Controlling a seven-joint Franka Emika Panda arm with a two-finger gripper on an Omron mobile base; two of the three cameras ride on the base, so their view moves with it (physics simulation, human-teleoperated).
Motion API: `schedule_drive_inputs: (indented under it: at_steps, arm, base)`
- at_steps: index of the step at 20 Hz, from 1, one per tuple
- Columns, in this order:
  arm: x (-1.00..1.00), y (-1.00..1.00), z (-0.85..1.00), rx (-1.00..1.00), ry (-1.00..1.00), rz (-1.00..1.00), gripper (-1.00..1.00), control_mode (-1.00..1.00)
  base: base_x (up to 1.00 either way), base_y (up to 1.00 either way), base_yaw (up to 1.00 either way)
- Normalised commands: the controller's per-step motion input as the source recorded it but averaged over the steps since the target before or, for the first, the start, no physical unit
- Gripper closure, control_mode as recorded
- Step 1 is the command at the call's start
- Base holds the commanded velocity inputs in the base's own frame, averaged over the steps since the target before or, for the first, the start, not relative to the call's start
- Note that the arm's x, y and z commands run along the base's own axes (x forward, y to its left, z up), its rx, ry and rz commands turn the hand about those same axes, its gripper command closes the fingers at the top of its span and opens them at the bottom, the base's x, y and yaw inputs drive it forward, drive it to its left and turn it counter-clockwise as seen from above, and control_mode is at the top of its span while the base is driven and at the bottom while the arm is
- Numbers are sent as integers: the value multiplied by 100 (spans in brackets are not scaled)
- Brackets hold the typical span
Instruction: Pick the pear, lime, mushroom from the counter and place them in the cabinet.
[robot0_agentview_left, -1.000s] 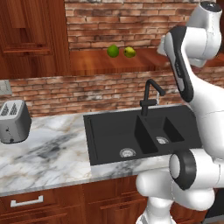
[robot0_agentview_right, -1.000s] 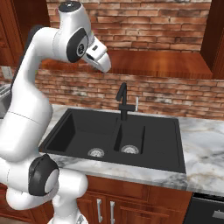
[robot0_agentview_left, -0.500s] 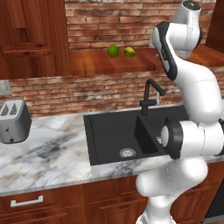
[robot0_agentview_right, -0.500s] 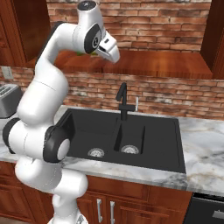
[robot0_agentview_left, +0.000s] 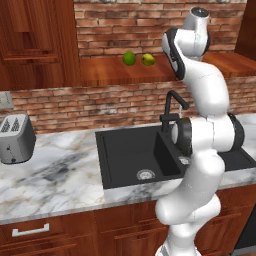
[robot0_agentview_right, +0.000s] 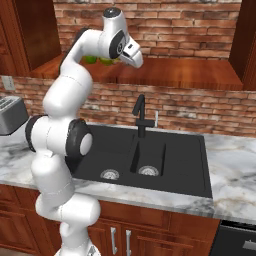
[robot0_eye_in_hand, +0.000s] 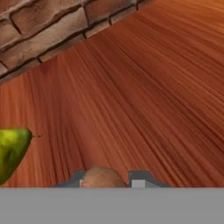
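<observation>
- Our white arm's two-finger gripper (robot0_eye_in_hand: 107, 180) hangs over the glossy reddish-brown wooden floor of the doorless cabinet (robot0_eye_in_hand: 144, 92), its brick back wall (robot0_eye_in_hand: 48, 30) ahead of the hand and to the upper left in the hand view.
- Between the two dark finger tips (robot0_eye_in_hand: 138, 180) sits the small brownish-tan mushroom (robot0_eye_in_hand: 101, 178); we judge the tips pinched onto it, with only its rounded top showing.
- The mushroom looks tiny, light and soft. We would keep the squeeze gentle, across its widest part, since a hard pinch could crush it and a loose one could let it drop.
- The small yellow-green pear (robot0_eye_in_hand: 12, 151) lies on the cabinet floor just to the left of the hand, a thin stem pointing towards the gripper. In the left base view it (robot0_agentview_left: 148, 59) sits just beside the smooth bright-green lime (robot0_agentview_left: 129, 58), both near the arm's upper joints.
- Pear and lime look firm, round and smooth, liable to roll if nudged; we judge the mushroom best set down on the bare wood right of the pear, apart from it.
- Below the hand lies the veined white and grey marble counter (robot0_agentview_left: 55, 172) with its black sink (robot0_agentview_left: 132, 155); a silver toaster (robot0_agentview_left: 15, 140) stands at its far left.
</observation>
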Motion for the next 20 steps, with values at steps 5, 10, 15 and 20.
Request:
schedule_drive_inputs:
  at_steps: [5,10,15,20]
  arm:
    - [100,-9,-11,0,0,0,100,-100]
    - [91,-6,-17,0,0,0,100,-100]
    - [61,-18,-4,0,-5,0,-100,-100]
    - [-15,-25,0,0,-34,0,-100,-100]
  base:
    - [0,0,0]
    - [0,0,0]
    - [0,0,0]
    - [0,0,0]
